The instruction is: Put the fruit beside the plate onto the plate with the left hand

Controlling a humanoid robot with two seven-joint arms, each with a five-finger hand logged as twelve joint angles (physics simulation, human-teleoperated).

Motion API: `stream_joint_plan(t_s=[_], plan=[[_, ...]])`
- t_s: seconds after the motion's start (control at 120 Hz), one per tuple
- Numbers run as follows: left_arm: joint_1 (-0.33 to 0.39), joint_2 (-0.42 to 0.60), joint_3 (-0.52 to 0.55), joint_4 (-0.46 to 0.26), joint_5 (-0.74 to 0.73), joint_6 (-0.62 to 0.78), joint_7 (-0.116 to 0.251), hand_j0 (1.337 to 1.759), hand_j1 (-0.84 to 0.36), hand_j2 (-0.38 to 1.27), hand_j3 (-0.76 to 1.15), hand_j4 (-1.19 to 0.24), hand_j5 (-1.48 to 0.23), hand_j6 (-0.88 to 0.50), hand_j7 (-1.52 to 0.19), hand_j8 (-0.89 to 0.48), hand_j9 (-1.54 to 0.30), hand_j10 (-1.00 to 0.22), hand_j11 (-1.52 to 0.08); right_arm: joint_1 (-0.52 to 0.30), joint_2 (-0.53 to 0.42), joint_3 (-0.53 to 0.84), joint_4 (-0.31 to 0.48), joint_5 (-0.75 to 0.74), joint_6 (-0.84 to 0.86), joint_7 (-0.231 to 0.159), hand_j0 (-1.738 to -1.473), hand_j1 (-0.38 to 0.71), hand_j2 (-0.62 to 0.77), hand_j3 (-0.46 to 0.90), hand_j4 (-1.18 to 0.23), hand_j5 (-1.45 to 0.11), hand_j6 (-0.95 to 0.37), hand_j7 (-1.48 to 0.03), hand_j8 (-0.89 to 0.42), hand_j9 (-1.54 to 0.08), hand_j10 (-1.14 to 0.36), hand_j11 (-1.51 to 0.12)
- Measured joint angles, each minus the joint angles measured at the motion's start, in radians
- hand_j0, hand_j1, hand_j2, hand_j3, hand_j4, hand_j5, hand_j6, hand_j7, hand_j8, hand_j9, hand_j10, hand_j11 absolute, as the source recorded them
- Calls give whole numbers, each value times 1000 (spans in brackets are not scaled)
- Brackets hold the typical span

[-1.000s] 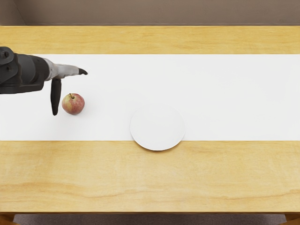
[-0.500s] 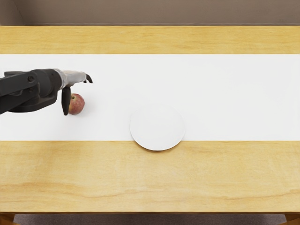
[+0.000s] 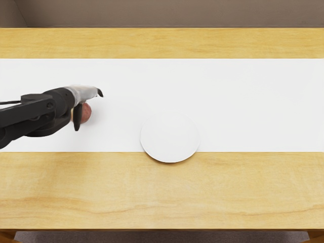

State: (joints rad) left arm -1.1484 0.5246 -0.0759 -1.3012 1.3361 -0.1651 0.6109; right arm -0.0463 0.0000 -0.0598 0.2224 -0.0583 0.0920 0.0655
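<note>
Wooden surface (image 3: 162,187), one white runner (image 3: 243,101) across it, both just as they were. My left arm (image 3: 30,114) has pushed further in from the left than half a second ago. One white plate (image 3: 169,137), unmoved at the runner's near edge. My left hand (image 3: 81,97) now covers most of the one apple (image 3: 87,112), which stays on the runner, well left of the plate. My fingers (image 3: 92,91) are spread apart over it, thumb (image 3: 77,120) hanging down beside it, nothing clamped.
</note>
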Motion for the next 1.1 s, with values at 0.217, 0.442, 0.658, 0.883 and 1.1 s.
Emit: stream_joint_plan(t_s=[0.217,0.442,0.658,0.883,1.1], plan=[[15,2,2,21,9,3,0,1658,127,40,0,-191,-243,-193,-243,-192,-243,-191,-243,0,0,0,0,0,0,0,-1658,-331,-3,0,-15,-20,-15,-20,-15,-20,-15,-20],[27,5,18,31,20,39,0,1658,98,45,0,-216,-275,-217,-275,-217,-275,-215,-275,0,0,0,0,0,0,0,-1658,-331,-3,0,-15,-20,-15,-20,-15,-20,-15,-20],[25,1,25,32,6,48,0,1658,-14,64,0,-309,-397,-310,-396,-310,-396,-308,-396,0,0,0,0,0,0,0,-1658,-331,-3,0,-15,-20,-15,-20,-15,-20,-15,-20],[24,1,25,31,-16,42,0,1658,-170,91,0,-440,-564,-441,-564,-422,-565,-438,-565,0,0,1,0,0,0,0,-1658,-331,-3,0,-15,-20,-15,-20,-15,-20,-15,-20],[26,2,26,26,-25,40,0,1654,-270,215,0,-575,-715,-369,-723,-342,-735,-430,-740,0,0,1,0,0,0,0,-1658,-331,-3,0,-15,-20,-15,-20,-15,-20,-15,-20]])
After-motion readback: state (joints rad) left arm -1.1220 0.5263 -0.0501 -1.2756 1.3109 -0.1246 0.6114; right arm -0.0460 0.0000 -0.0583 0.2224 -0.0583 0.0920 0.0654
